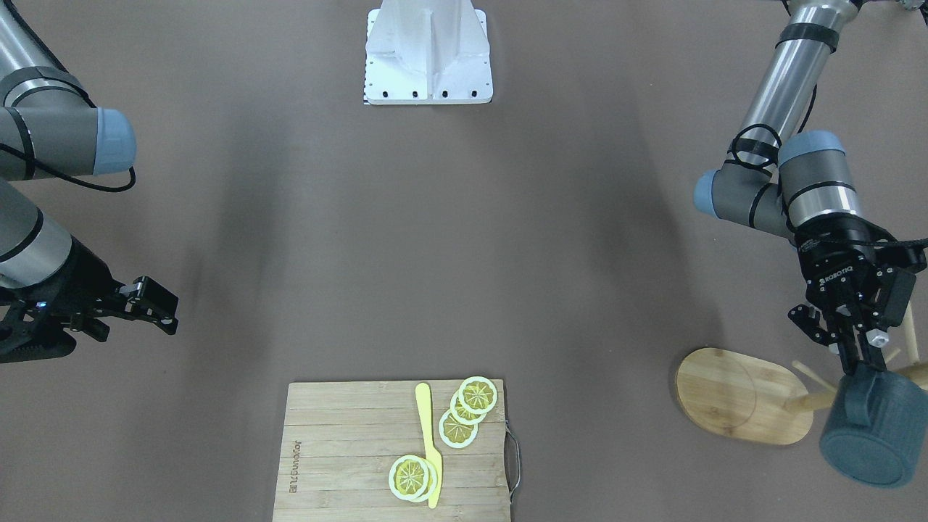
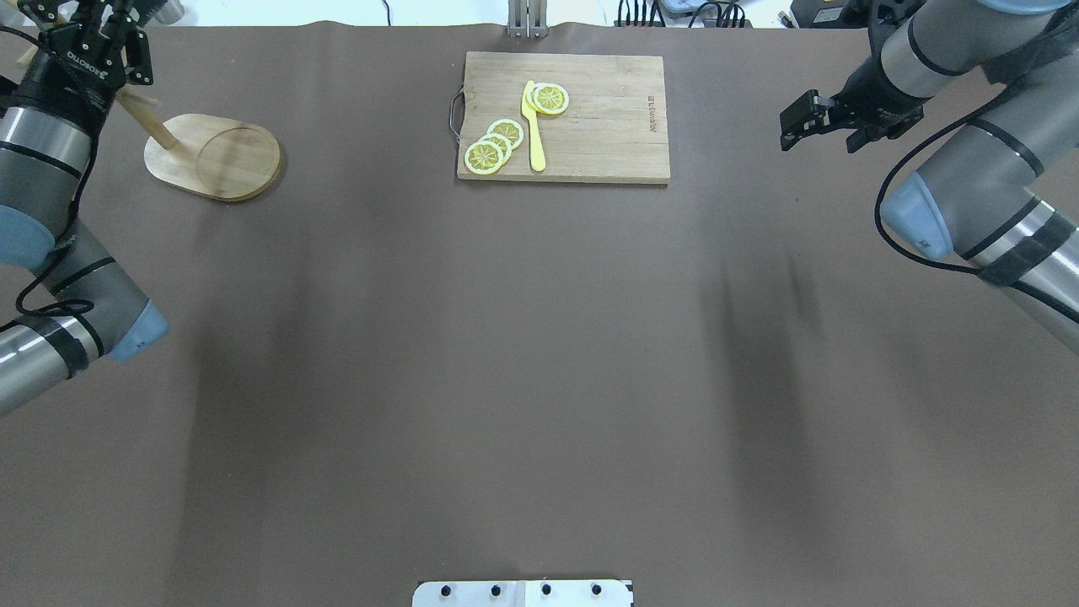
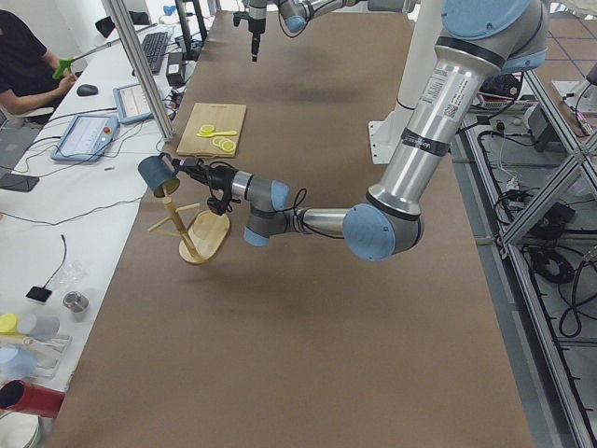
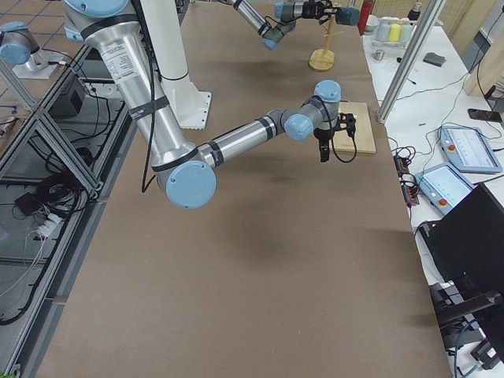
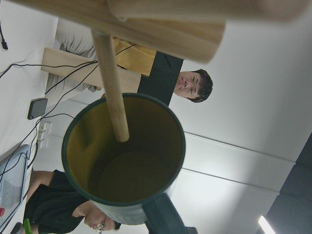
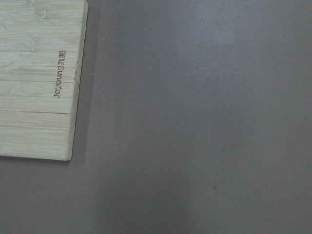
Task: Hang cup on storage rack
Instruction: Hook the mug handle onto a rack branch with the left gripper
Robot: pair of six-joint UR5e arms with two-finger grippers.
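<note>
Front view: your left gripper point(image 1: 859, 357) clamps the cup point(image 1: 873, 431) by its handle, up at the desk's far-left corner beside the storage rack point(image 1: 739, 395) post. Risk: a shove there could tip the rack toward the edge.

Left wrist view: a peg point(image 5: 111, 87) points into the cup's mouth, not thru the handle. Let go now & it prob. drops.

Overhead: right gripper point(image 2: 801, 126) empty near the far-right corner, jaws open. Far & left edges tight; back off toward the near edge, away from the cutting board point(image 2: 590, 118).

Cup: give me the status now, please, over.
Left gripper shut on cup handle. Cup tilted, mouth over a storage rack peg, not released. Right gripper empty, jaws open. Nothing in the way.
</note>
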